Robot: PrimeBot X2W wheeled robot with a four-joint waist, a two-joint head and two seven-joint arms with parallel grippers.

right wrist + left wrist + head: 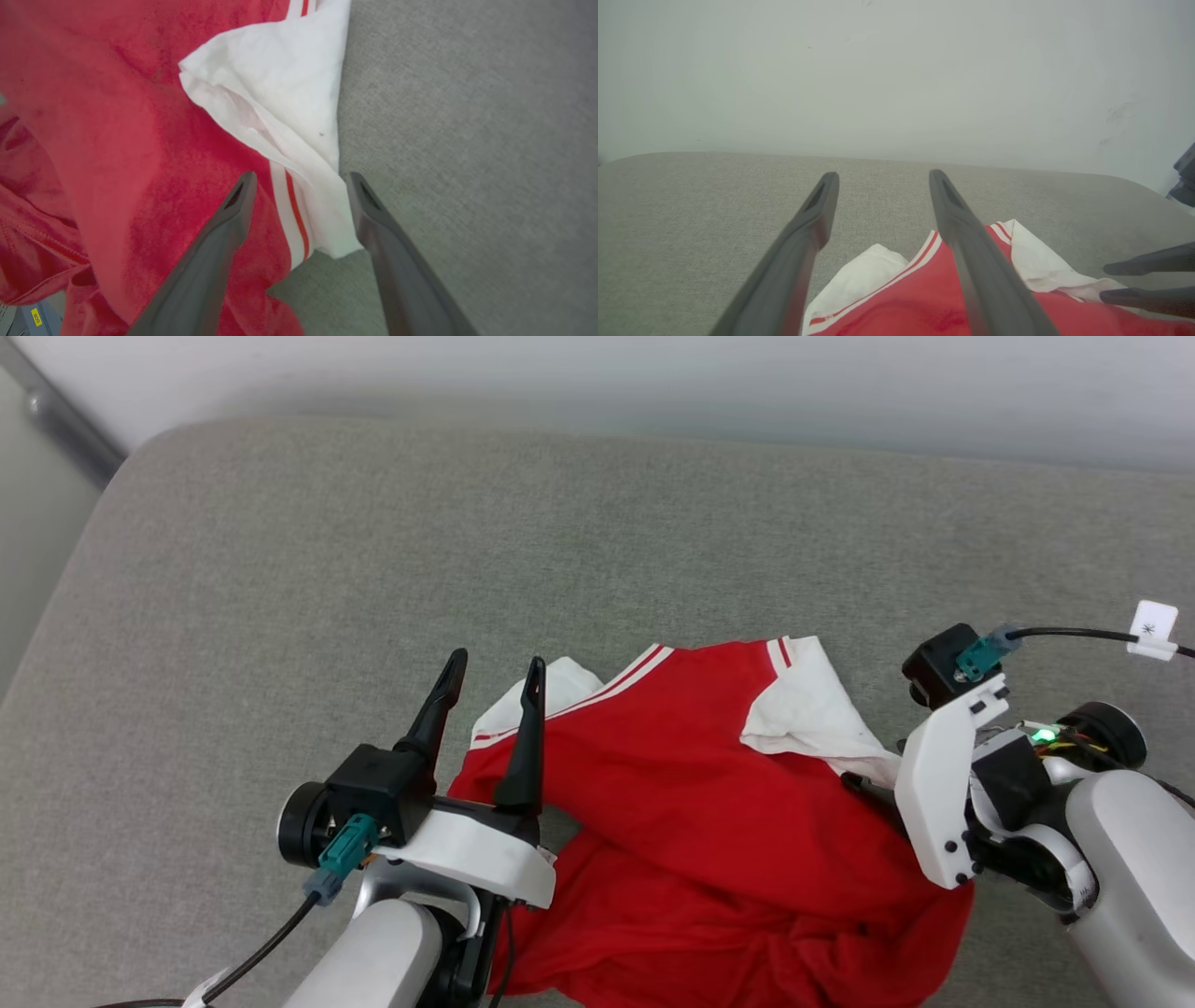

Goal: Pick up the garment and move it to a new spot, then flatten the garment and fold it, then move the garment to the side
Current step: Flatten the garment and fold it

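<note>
Flattening crumpled garment (709, 784), by looks. Holding nothing with left gripper (496, 661), right gripper (300, 176), both spread wide. Next: pinch white sleeve (289, 93), pull outward.

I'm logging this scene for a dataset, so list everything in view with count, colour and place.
Soft fabric T-shirt: one, bright red with white sleeves and striped trim, crumpled on the cushion's near part.
Woven upholstered cushion: one, grey, under everything.
Wall: one, pale, behind the cushion.
Small cable tag: one, white, on the right arm's black cable.
Left gripper: one, dark fingers, open, above the shirt's left edge.
Right gripper: one, dark fingers, open, over the shirt's striped sleeve hem.
</note>
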